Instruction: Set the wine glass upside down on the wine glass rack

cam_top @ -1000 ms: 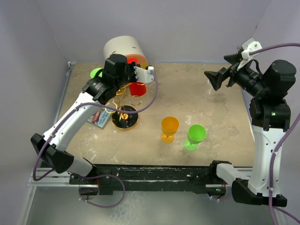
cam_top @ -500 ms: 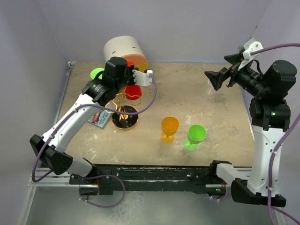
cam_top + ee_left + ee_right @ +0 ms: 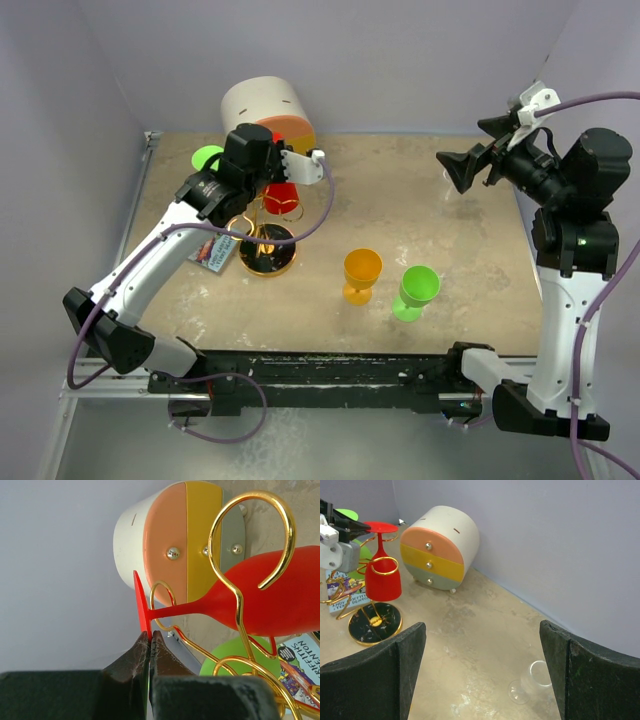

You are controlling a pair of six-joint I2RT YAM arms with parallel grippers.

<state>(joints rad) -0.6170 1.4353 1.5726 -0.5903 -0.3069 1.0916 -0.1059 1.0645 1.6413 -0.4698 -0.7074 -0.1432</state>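
The left arm reaches from the near-left corner toward the far-left part of the counter, its wrist bent over the wine glass rack (image 3: 266, 252). The left gripper (image 3: 150, 641) is pinched on the rim of the red wine glass's (image 3: 270, 600) flat foot. The glass hangs upside down, bowl low and foot up. Its stem lies at one of the rack's gold ring loops, with another loop curling around the bowl. Whether the foot already rests on the ring I cannot tell. The right arm stands tall at the right edge, and the right gripper (image 3: 481, 625) is held high with its fingers spread wide and nothing between them.

Against the frame a second back, the left wrist and the red glass have slid a little to the left, closer to the rack's central post — the right arm has not moved.

A cream drawer chest (image 3: 262, 103) with orange, yellow and grey fronts sits at the far edge just behind the rack. A green piece (image 3: 207, 157), likely another glass, shows beyond the left wrist. A small booklet (image 3: 213, 250) lies beside the black base. An orange glass (image 3: 361, 273) and a green glass (image 3: 415, 290) stand side by side toward the near edge, well apart from the rack. A clear glass (image 3: 532, 682) lies toward the far-right corner
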